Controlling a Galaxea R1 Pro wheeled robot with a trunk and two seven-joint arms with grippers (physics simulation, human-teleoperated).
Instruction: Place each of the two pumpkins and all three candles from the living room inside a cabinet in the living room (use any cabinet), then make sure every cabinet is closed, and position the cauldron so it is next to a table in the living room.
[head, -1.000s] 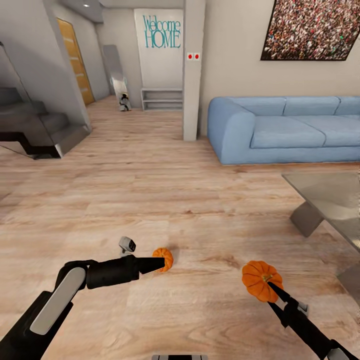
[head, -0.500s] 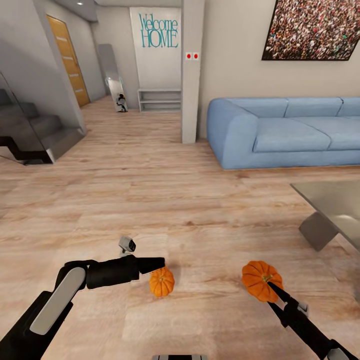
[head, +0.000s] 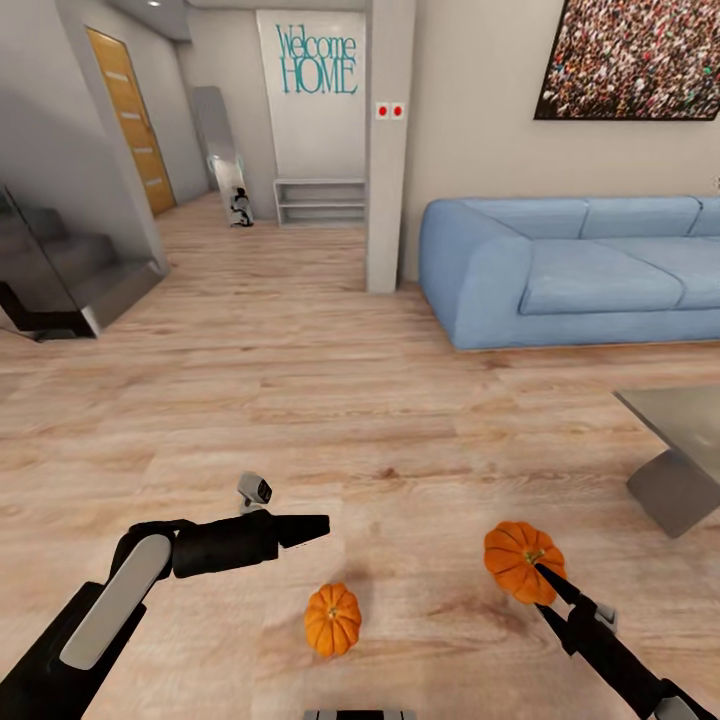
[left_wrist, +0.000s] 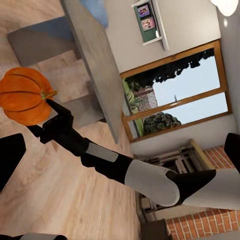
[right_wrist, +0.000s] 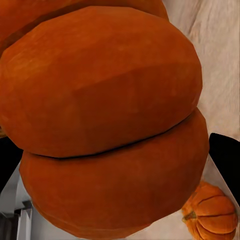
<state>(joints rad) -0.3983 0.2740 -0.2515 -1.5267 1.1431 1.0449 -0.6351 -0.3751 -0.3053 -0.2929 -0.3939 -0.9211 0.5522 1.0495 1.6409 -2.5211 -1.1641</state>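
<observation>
Pumpkin (head: 520, 560) gripped in right tool (head: 541, 572), off the floor; second pumpkin (head: 332, 619) lies loose on floor (head: 300, 400) below left tool (head: 318, 524), whose opening I can't tell. Risk: base rolling over or nudging the loose one. Wall sign (head: 317, 60) reads "Welcome HOME".

Light wood plank floor (head: 300, 400): one pumpkin (head: 332, 619) resting on it, sofa (head: 570, 270) beyond.

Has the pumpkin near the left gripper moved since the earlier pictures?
No. The loose pumpkin only appeared at the left gripper tip; the base drove forward, and it still lies on the floor, now below and apart, nearer the robot.
</observation>
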